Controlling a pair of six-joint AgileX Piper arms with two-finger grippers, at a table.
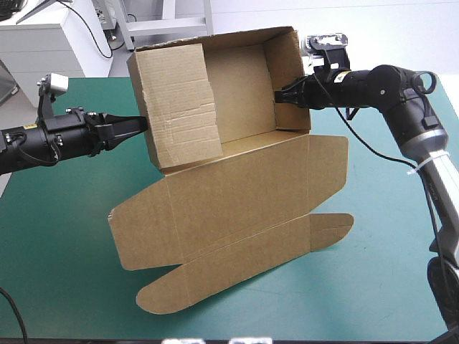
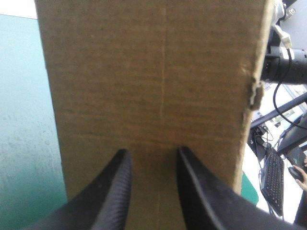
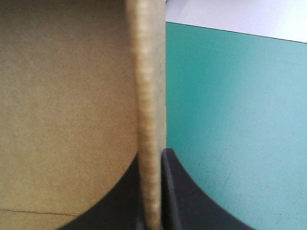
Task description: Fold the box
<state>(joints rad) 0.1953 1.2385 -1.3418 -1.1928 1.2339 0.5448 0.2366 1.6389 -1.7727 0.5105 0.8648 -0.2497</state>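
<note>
The left gripper (image 1: pixel 142 126) reaches in level from the left. Its black fingers (image 2: pixel 120 191) stand a narrow gap apart and hold nothing, their tips just at the left wall of the box (image 1: pixel 237 193). The brown box sits mid-table, its tray tipped up and its lid flat toward the near edge. The right gripper (image 1: pixel 281 94), its arm bent in from the right, pinches the tray's right wall. The teal-green cover (image 1: pixel 373 287) shows left, right and in front of the box.
</note>
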